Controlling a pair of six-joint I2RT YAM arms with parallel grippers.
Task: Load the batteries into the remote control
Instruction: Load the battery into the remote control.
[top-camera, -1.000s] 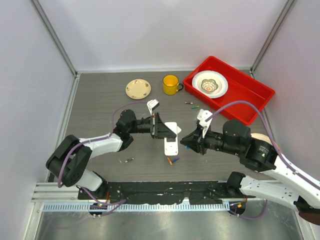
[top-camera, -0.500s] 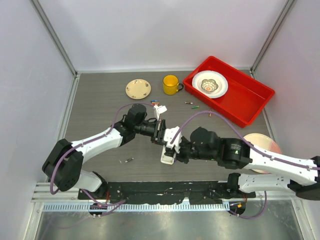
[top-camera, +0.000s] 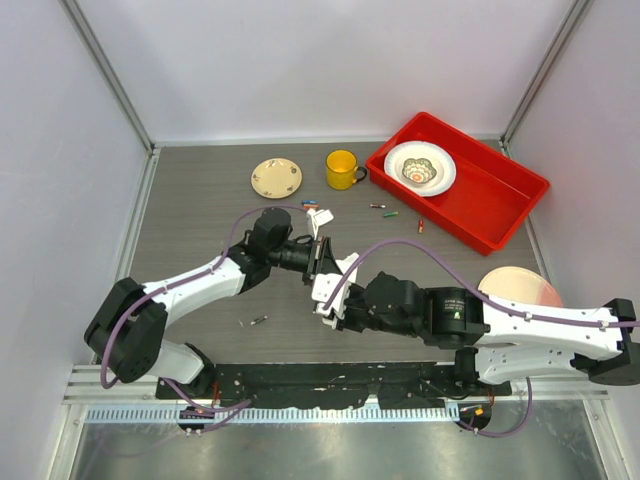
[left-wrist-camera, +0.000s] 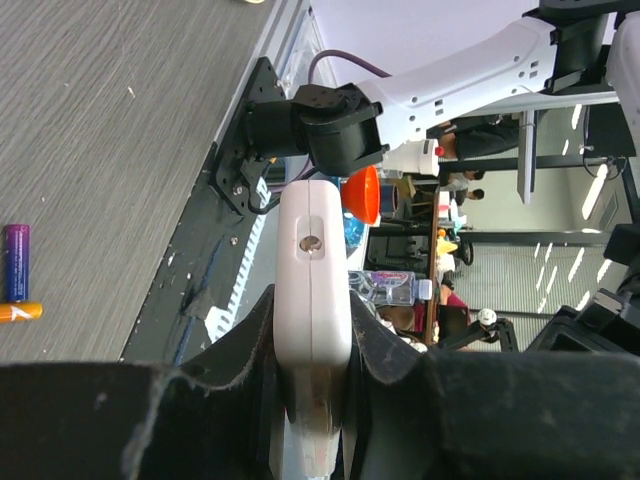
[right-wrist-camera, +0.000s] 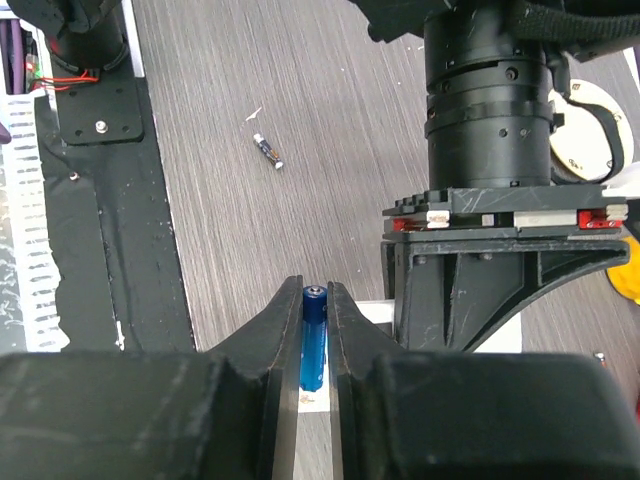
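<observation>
Right arm has swung in from the right side to table centre, and its right pincer (right-wrist-camera: 314, 300) now sits right at the remote control (left-wrist-camera: 312, 250). Left arm shifted a little toward it too.

Left pincer (left-wrist-camera: 312, 300) is clenched on the remote control edge-on, one end sticking out past the fingers. Top view puts it over the middle of the table (top-camera: 200, 200), about midway between the arm bases. Right pincer is clamped on a blue battery (right-wrist-camera: 313, 335), with its cap end poking out at the tips and white plastic just under it. Can't tell if it's touching the bay yet, and the bay contacts aren't visible.

Spare batteries lie loose on the table: a purple one (left-wrist-camera: 17, 262) and an orange one (left-wrist-camera: 20, 312) side by side, and a silver one (right-wrist-camera: 268, 150) well apart from them.

Step in hand looks like seating the blue battery. To do it well:
- Keep the left grip firm so the remote doesn't twist.
- Line the cell up with the slot's long axis.
- Lead with the spring end, then press the other end down flat.
- Release only once it sits flush, since letting go early risks it rolling off.
</observation>
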